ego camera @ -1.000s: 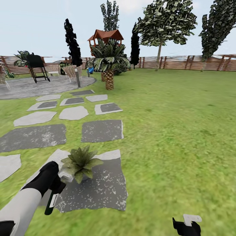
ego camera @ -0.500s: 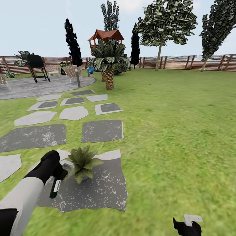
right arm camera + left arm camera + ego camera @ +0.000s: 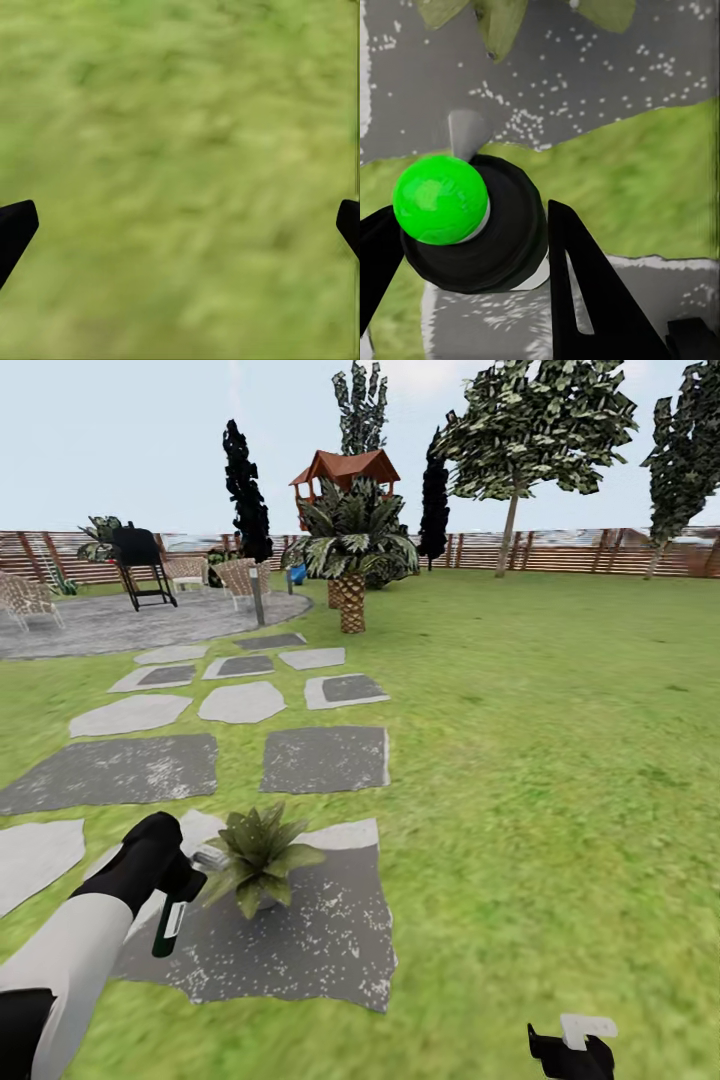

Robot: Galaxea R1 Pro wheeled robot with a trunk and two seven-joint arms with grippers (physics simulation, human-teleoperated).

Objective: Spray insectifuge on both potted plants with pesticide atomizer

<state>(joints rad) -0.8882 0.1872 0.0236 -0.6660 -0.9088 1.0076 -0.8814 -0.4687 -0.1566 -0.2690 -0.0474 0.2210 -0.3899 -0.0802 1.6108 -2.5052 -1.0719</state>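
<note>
The left claw (image 3: 178, 882) grips the pesticide atomizer (image 3: 168, 925), its nozzle pointed toward the potted plant (image 3: 258, 852) on the stepping stone (image 3: 300, 940), presumably so spray lands on the leaves. The right claw (image 3: 572, 1050) hangs open over the lawn (image 3: 560, 760), idle.

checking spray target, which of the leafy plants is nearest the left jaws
The small potted plant on the nearest grey stepping stone, right beside the left gripper holding the pesticide atomizer. The palm stands far off by the patio.
</note>
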